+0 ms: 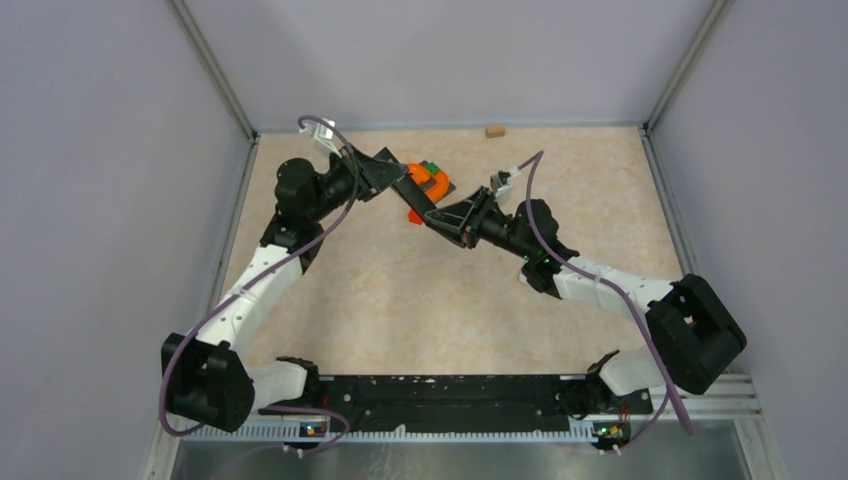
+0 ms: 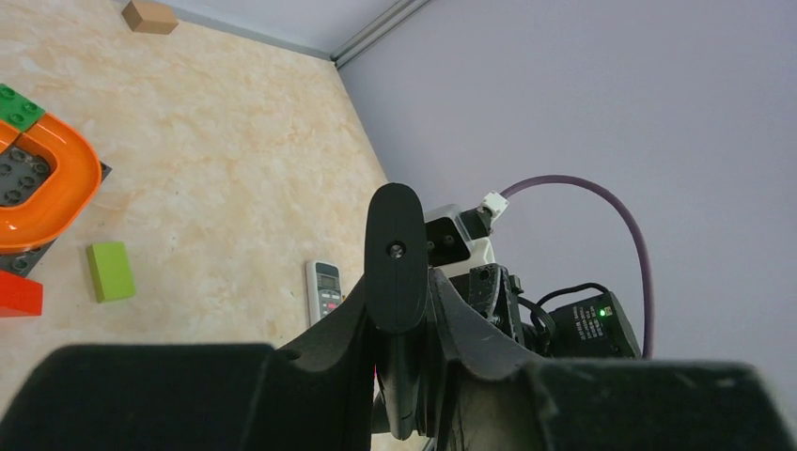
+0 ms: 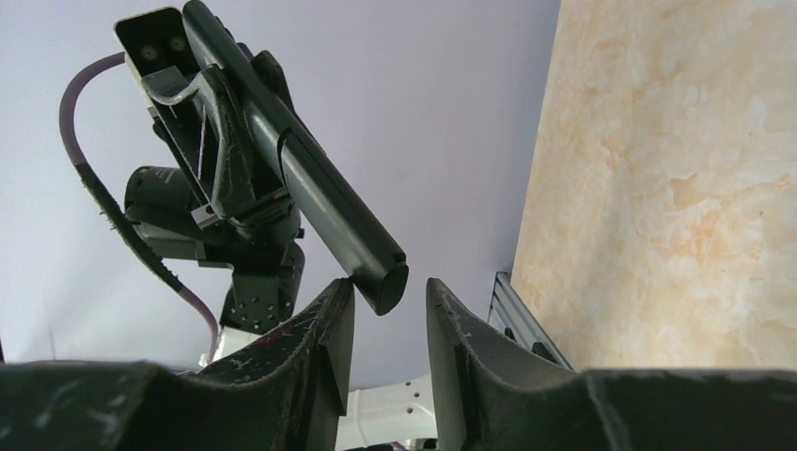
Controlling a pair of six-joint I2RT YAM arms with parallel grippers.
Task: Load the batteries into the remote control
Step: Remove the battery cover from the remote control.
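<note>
The left pincer is clenching the black remote and holding it up in the air, over the middle of the counter. The right pincer is sitting around the remote's free end. One finger is looking very close to it, with a gap on the other side, so I cannot tell if it is gripping. A white remote, a green block and an orange track are lying on the counter. No batteries are showing. I think the arms are getting the back cover open. Next, the right pincer is needing a firm hold to pull it off.
</note>
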